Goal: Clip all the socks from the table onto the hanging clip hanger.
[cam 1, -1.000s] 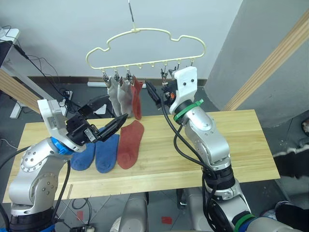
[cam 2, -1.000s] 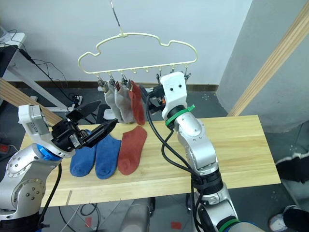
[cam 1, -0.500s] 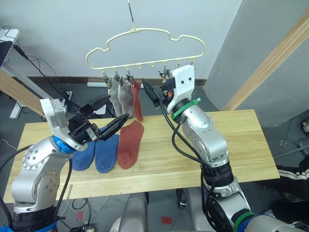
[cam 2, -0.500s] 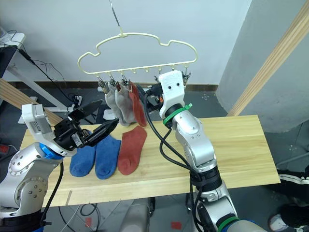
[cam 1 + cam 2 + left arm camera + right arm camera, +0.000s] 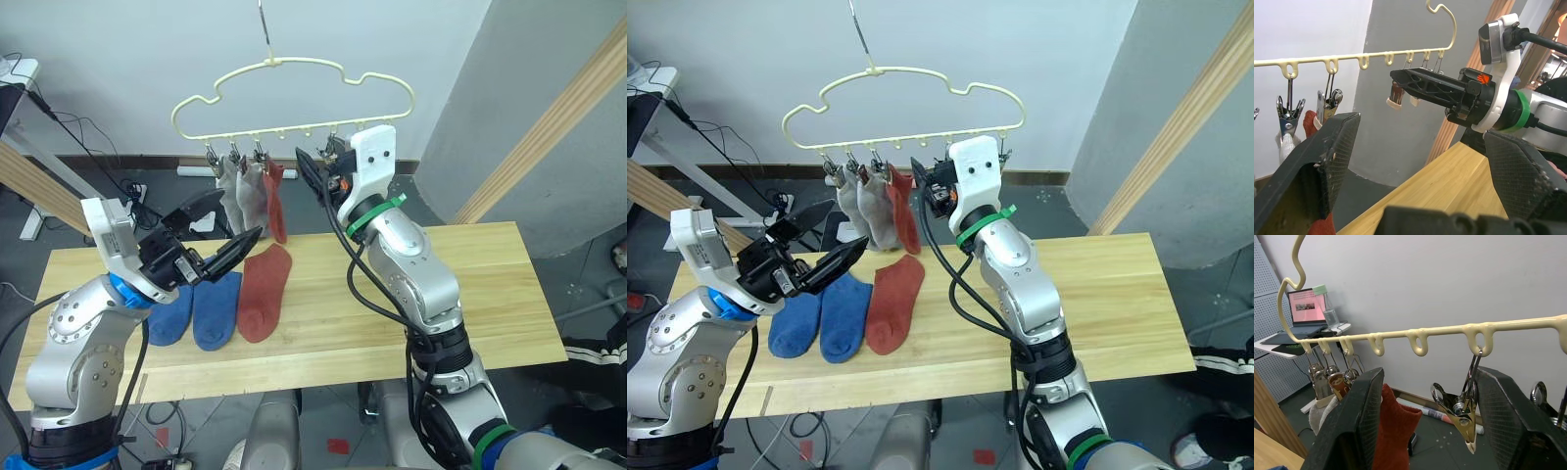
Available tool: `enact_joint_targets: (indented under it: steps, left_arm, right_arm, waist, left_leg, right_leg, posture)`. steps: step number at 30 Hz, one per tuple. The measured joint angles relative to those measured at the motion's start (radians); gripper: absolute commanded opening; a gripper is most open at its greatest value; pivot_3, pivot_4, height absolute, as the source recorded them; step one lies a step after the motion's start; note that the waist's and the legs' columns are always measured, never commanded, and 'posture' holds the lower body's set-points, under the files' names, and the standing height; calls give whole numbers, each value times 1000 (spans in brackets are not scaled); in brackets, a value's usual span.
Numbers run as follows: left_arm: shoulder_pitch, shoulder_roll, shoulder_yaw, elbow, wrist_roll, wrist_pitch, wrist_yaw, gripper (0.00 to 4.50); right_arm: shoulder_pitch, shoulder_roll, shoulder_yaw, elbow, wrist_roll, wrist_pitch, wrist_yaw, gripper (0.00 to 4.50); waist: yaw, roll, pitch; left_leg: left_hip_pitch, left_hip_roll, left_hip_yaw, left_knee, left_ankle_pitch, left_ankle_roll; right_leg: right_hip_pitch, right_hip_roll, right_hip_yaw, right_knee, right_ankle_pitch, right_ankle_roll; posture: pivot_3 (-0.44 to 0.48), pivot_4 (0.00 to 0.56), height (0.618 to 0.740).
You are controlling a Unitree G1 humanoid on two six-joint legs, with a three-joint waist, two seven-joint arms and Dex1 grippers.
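Note:
The pale-yellow clip hanger [image 5: 294, 73] hangs above the table's [image 5: 470, 274] far edge. Two light grey socks [image 5: 245, 191] and one rust-red sock [image 5: 277, 201] hang from its left clips. On the table lie two blue socks [image 5: 194, 311] side by side and a rust-red sock [image 5: 263, 292] to their right. My left gripper [image 5: 240, 213] hovers open and empty above the blue socks. My right gripper [image 5: 310, 174] is raised to the clip row, open, with a free metal clip [image 5: 1462, 411] hanging between its fingers [image 5: 1359, 426].
Slanted wooden beams stand at the right [image 5: 549, 127] and the left [image 5: 29, 181]. Cables lie on the floor behind the table. A laptop [image 5: 1305, 308] sits on a desk in the right wrist view. A person's dark trouser leg [image 5: 598, 348] is at the right edge.
My right gripper has risen toward the hanger's clip row and turned slightly. The hanger has swung a little to the left. The left gripper has stayed nearly still.

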Motion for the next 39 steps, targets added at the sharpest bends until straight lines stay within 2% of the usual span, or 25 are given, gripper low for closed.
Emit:
enact_joint_targets:
  steps: [11,12,13,18,21,27,29,32,36,39]
  left_arm:
    - [0,-2,-8,0,1,0,11,4500]
    - [0,-2,-10,0,1,0,11,4500]
    - [0,-2,-12,0,1,0,11,4500]
    - [-1,-3,-21,0,3,0,13,4500]
    - [-1,-6,-22,0,7,0,15,4500]
    - [28,-3,-38,-2,47,4,19,4500]
    - [57,13,-74,6,114,3,22,4500]
    - [61,18,-154,70,240,-1,51,4500]
    - [20,4,-293,201,404,-7,87,4500]
    - [-32,2,-377,313,528,-40,118,4500]
  right_arm:
    - [-10,0,-3,31,24,0,-16,2923]
    - [-11,0,-5,31,31,0,-21,2539]
    - [-11,0,-8,32,34,0,-23,2366]
    - [-16,0,-28,33,42,0,-41,593]
    - [-25,0,-38,34,51,-1,-47,16]
    - [-28,-1,-49,34,96,13,-40,16]
    - [-34,-4,-67,31,136,47,-10,16]
    - [-44,-71,-78,12,191,106,73,16]
    - [-50,-151,-82,5,229,148,160,16]
    - [-58,-171,-83,1,234,159,185,16]
  waist:
    - [0,0,0]
    - [0,0,0]
    - [0,0,0]
    - [0,0,0]
    - [0,0,0]
    - [-2,0,0]
    - [-2,0,0]
    - [-2,0,0]
    - [1,0,0]
    - [-4,0,0]
  left_leg:
    - [0,0,0,0,0,0]
    - [0,0,0,0,0,0]
    - [0,0,0,0,0,0]
    - [0,0,0,0,0,0]
    - [0,0,0,0,0,0]
    - [0,1,0,0,0,0]
    - [0,1,0,0,0,0]
    - [1,0,0,0,0,0]
    - [1,0,0,0,0,1]
    - [1,1,0,0,0,1]
  right_leg:
    - [0,0,0,0,0,0]
    - [0,0,0,0,0,0]
    - [0,0,0,0,0,0]
    - [0,0,0,0,0,0]
    - [0,0,0,0,0,0]
    - [0,1,0,0,0,0]
    - [0,1,1,0,0,-1]
    - [0,1,0,1,0,-1]
    - [0,1,0,1,0,-1]
    - [0,2,0,1,1,-1]
  posture:
    - [62,337,740]
    - [62,337,740]
    - [63,338,740]
    - [62,339,740]
    - [63,340,740]
    - [56,342,740]
    - [49,343,740]
    - [40,341,740]
    - [27,342,740]
    - [18,341,740]
